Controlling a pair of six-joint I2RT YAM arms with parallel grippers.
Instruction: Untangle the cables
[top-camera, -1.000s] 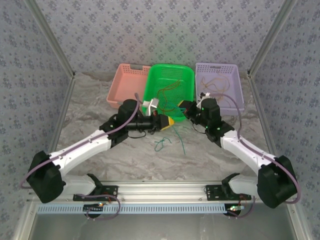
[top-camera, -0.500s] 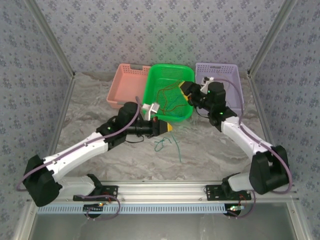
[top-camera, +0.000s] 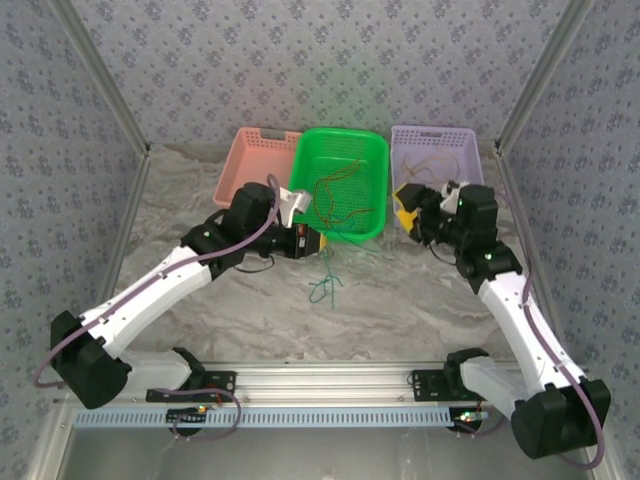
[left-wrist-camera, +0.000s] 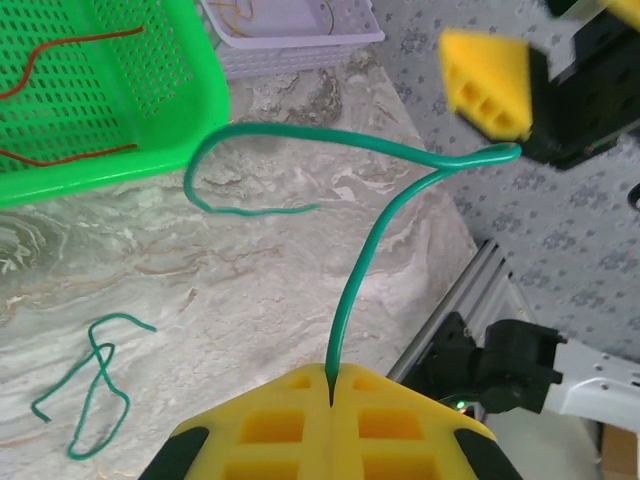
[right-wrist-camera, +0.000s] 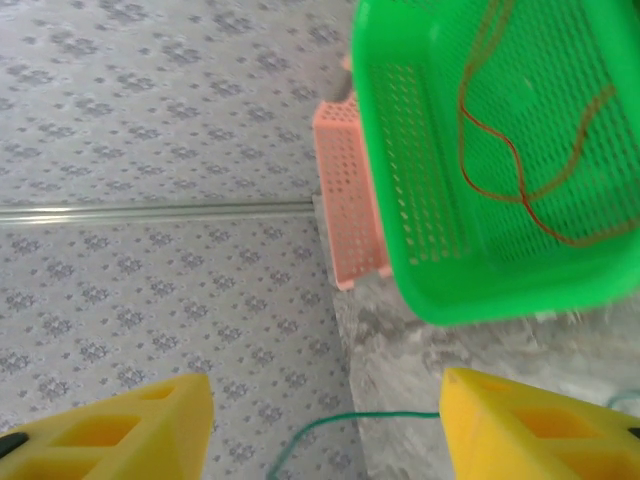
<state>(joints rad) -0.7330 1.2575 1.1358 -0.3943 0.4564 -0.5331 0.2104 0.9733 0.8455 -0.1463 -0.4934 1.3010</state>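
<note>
One green cable (left-wrist-camera: 380, 250) spans the air above the tabletop (left-wrist-camera: 250, 300), pinched in the closed left jaws, its bend hanging free, short of the open right jaws. It may snag on them, or drop onto the second green cable (left-wrist-camera: 90, 390) and retangle.

we see the left arm (top-camera: 150, 295) reaching from its base at the near left corner up and right, bent at the elbow, with the wrist turned to the right. the left gripper (top-camera: 320, 243) points right, its yellow fingers (left-wrist-camera: 300, 425) pressed together, pinching a green cable (left-wrist-camera: 350, 300) at the seam. the right arm (top-camera: 520, 310) rises from the near right corner up and left, wrist level. the right gripper (top-camera: 403, 212) points left toward the other one, the two well apart. its yellow fingers (right-wrist-camera: 130, 430) stand wide apart, nothing clamped between them.
</note>
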